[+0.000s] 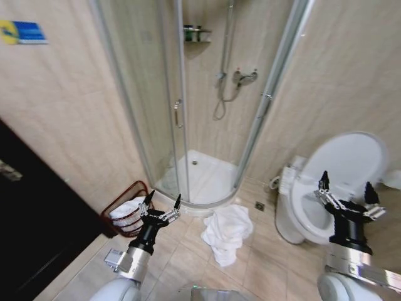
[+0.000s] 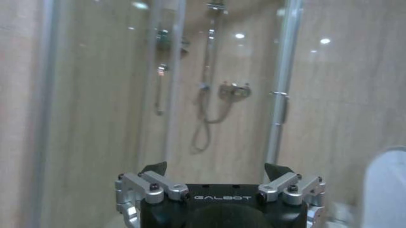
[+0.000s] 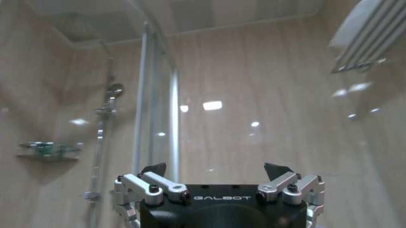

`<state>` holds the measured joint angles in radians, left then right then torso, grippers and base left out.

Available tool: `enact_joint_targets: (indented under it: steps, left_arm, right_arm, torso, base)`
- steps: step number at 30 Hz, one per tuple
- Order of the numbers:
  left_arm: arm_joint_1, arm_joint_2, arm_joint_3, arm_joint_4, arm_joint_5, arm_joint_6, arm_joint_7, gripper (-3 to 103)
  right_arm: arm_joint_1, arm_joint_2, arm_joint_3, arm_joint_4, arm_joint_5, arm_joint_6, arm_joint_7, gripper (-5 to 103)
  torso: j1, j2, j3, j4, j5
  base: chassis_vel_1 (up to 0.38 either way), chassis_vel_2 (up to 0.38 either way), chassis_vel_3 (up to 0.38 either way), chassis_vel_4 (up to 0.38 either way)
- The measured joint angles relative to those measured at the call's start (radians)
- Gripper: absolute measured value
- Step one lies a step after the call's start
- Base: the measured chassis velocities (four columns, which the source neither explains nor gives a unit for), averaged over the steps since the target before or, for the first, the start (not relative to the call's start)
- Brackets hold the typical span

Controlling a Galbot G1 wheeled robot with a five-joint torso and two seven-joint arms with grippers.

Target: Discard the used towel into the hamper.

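A crumpled white towel (image 1: 227, 232) lies on the tiled floor in front of the shower tray. The hamper (image 1: 128, 210), a dark red-brown wire basket with white cloth in it, stands by the left wall. My left gripper (image 1: 163, 202) is held up open, just right of the hamper and left of the towel; in the left wrist view the left gripper (image 2: 216, 170) holds nothing. My right gripper (image 1: 346, 188) is raised open in front of the toilet, far right of the towel; in the right wrist view the right gripper (image 3: 216, 170) is also empty.
A glass corner shower cabin (image 1: 188, 94) with a white tray fills the back. A white toilet (image 1: 326, 188) with its lid up stands at the right. A dark door or cabinet (image 1: 31, 219) runs along the left. A floor drain (image 1: 259, 205) sits between towel and toilet.
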<state>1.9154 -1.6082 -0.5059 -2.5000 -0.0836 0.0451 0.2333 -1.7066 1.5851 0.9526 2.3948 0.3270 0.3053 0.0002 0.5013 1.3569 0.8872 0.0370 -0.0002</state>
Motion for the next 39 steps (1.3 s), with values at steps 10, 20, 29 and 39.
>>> enact_joint_targets:
  steps: [10,20,29,39]
  left_arm:
    - [0.0,0.0,0.0,0.0,0.0,0.0,0.0,100]
    - [0.0,0.0,0.0,0.0,0.0,0.0,0.0,100]
    - [0.0,0.0,0.0,0.0,0.0,0.0,0.0,100]
    - [0.0,0.0,0.0,0.0,0.0,0.0,0.0,100]
  right_arm:
    - [-0.001,0.0,-0.003,-0.005,-0.001,0.011,-0.01,100]
    - [-0.002,0.0,-0.003,-0.008,-0.009,0.018,-0.021,100]
    - [-0.001,-0.003,-0.004,-0.009,-0.012,0.023,-0.047,100]
    - [-0.001,-0.002,-0.004,-0.02,-0.009,0.049,-0.074,100]
  torso:
    - [0.0,0.0,0.0,0.0001,0.0002]
    - [0.0,0.0,0.0,0.0,0.0001]
    - [0.0,0.0,0.0,0.0,0.0002]
    - [-0.002,-0.005,-0.003,0.0002,0.0002]
  base:
    - [-0.124,-0.124,-0.125,-0.124]
    - [-0.132,-0.128,-0.118,-0.13]
    - [-0.077,-0.068,-0.072,-0.076]
    - [0.0,0.0,0.0,0.0]
